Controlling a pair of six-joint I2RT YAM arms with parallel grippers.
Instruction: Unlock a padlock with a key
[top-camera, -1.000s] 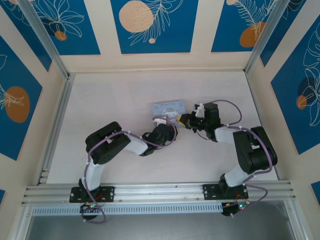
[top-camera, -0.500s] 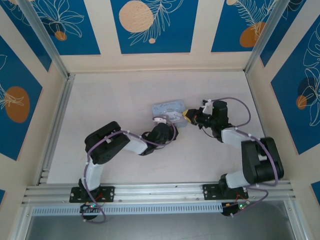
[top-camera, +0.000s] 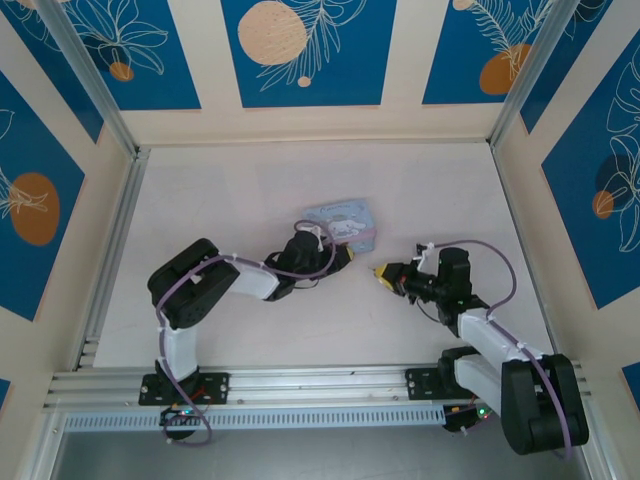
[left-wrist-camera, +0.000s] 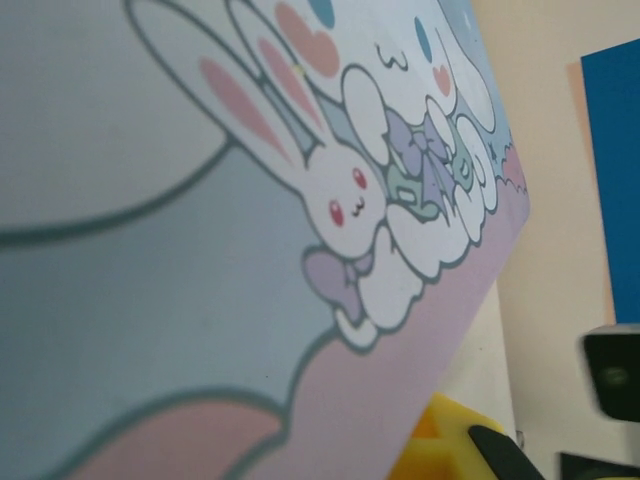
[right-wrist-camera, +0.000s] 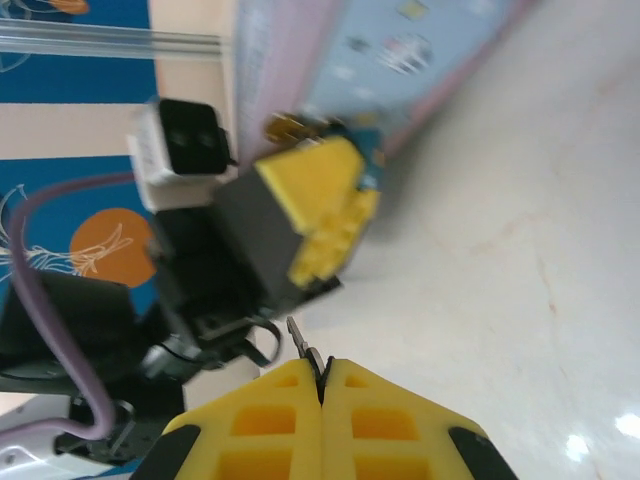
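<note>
The key is a thin grey blade sticking out from my right gripper, whose yellow pads are shut on it. In the top view that gripper is low over the table, right of centre, pointing left. My left gripper lies against the near edge of the pale blue tin. In the right wrist view its yellow fingers are closed around a small bluish and brass piece, the padlock, which is blurred and mostly hidden. A bare gap of table separates the key from the padlock.
The cartoon tin lies very close to the left wrist camera, with one yellow finger at its lower edge. Aluminium rails run along the near edge, and patterned walls close in the other sides.
My right gripper has drawn back from the left gripper's tip to the near right, still holding the key. The left arm has shifted and the tin has turned slightly.
</note>
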